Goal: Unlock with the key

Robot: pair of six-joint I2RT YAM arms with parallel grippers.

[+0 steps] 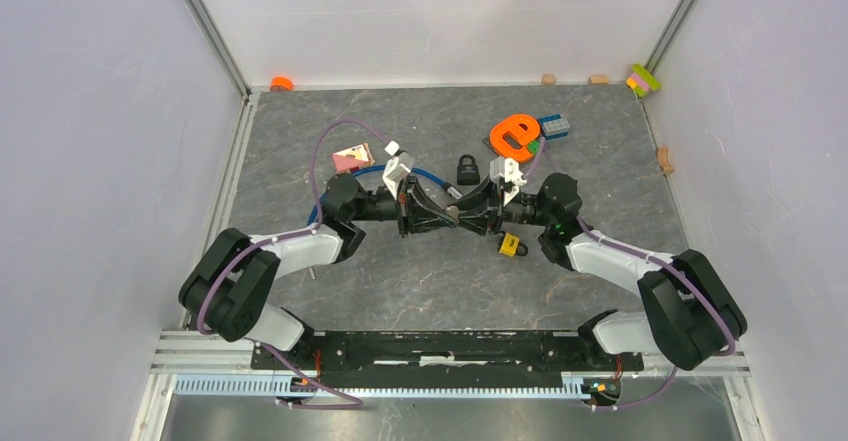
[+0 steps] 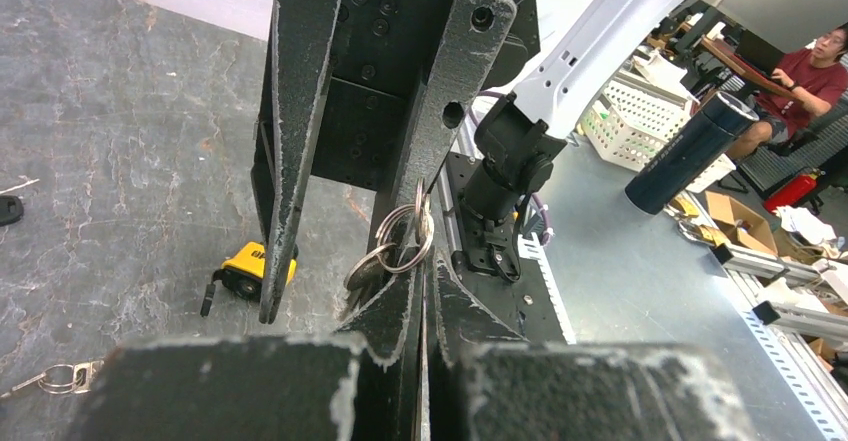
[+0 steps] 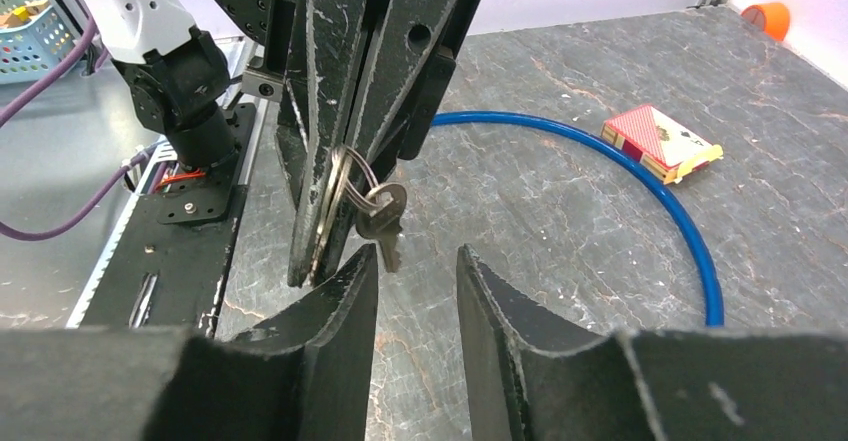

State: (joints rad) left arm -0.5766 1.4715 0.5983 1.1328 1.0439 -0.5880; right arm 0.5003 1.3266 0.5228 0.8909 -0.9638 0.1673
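My left gripper [image 1: 443, 212] is shut on a ring of keys [image 2: 402, 243], pinching the ring at its fingertips [image 2: 424, 296] above the table's middle. In the right wrist view the ring [image 3: 334, 204] hangs from those shut fingers, and a key [image 3: 385, 219] dangles off it. My right gripper [image 3: 418, 261] is open and faces the left one; the key's tip hangs just in front of its left finger [image 3: 350, 291] and touches neither finger. A yellow padlock [image 1: 512, 245] lies on the table just below the right gripper. A black padlock [image 1: 467, 169] stands behind both grippers.
A blue hoop [image 3: 640, 176] lies behind the left arm beside a red card box [image 3: 660, 141]. An orange letter [image 1: 515, 134] and a blue brick [image 1: 555, 126] sit at the back right. A second key ring [image 2: 60, 376] lies on the table near the left arm.
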